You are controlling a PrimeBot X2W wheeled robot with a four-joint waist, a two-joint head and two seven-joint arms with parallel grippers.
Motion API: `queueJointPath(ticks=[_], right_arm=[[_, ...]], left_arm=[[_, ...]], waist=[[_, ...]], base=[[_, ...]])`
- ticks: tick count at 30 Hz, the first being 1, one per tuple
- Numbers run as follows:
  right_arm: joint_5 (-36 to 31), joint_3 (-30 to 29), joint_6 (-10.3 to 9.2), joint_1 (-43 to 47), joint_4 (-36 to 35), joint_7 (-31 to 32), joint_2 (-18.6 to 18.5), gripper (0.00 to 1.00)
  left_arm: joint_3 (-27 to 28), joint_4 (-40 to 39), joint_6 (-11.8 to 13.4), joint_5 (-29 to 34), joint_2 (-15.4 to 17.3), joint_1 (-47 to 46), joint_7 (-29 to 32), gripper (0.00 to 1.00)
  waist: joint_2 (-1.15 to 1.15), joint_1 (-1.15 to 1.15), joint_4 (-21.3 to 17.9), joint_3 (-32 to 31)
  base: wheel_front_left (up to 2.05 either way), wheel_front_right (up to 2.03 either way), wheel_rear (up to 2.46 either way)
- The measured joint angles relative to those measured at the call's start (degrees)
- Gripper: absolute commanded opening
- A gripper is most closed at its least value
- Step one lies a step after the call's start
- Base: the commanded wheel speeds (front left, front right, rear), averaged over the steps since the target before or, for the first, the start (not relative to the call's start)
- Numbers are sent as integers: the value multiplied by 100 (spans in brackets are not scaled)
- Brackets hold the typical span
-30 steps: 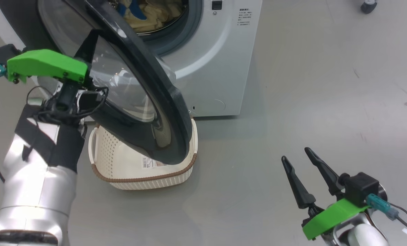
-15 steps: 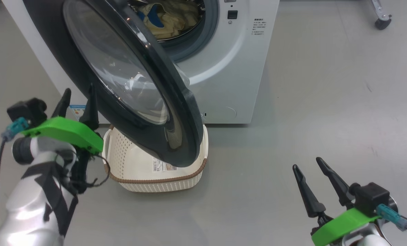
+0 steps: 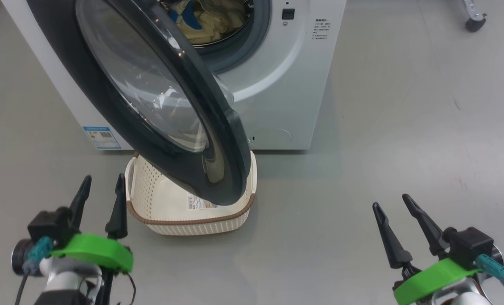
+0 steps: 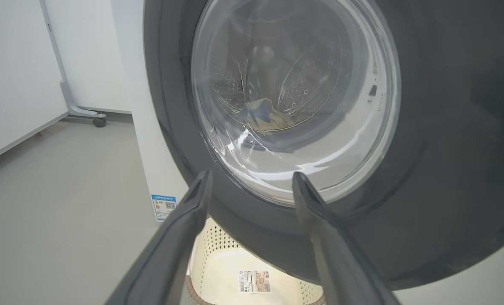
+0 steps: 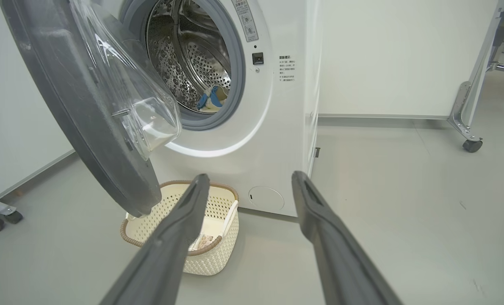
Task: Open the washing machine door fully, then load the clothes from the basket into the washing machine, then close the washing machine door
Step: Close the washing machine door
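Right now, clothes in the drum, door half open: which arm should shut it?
Left, probably. The left gripper points at the outer face of the washing machine door, ready to push. The right gripper stands farther off.

Long dark tapered jaws, bright green mounts [image 3: 93, 253], teal cable plugs [image 3: 489, 262].

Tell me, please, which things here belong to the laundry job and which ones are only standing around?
Belong to the job:
- washing machine
- washing machine door, partly open
- clothes in the drum
- basket

Just standing around:
- castor wheel on the grey floor
- metal frame leg
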Motion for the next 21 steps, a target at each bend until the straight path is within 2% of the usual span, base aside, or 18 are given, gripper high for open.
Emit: queueJointPath(ticks=[7,13,21], right_arm=[[-31,-144,0,1,-15,0,2,100],[-33,-186,0,1,-12,0,2,100],[-94,-354,0,17,55,0,5,100]], left_arm=[[899,-524,-36,820,-439,1171,0,100],[1634,-800,-235,1354,-937,1462,0,100],[2206,-829,-517,1741,-1230,1936,0,100]], waist=[[0,0,-63,64],[0,0,-63,46],[0,0,-71,-77]], base=[[0,0,0],[0,0,0],[0,0,0]])
